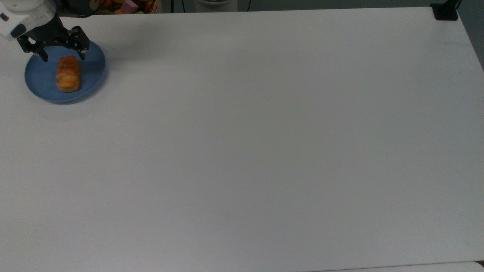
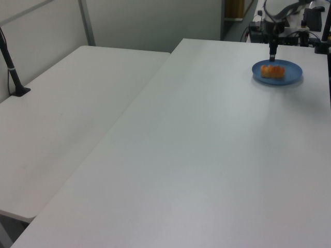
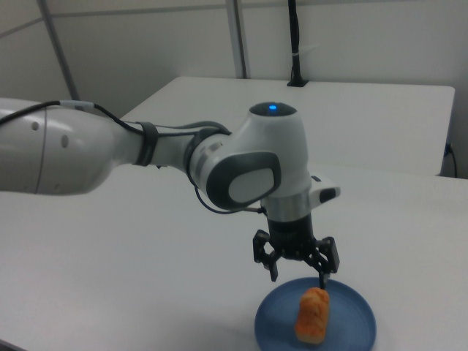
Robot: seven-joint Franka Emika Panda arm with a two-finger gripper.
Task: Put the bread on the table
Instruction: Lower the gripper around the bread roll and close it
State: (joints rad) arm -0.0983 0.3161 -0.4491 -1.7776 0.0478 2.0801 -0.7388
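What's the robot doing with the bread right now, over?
Gripper open, above the plate's far edge. Bread lying on the blue plate, not gripped. Table bare beside it, nothing in the way.

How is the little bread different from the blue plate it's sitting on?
The bread is golden-orange with a ridged crust; the plate is plain blue and smooth. The bread is oblong and chunky; the plate is round and flat. The bread is much smaller and lies on the plate, while the plate rests on the white table. Both sit near the top view's upper left corner, under the open gripper.
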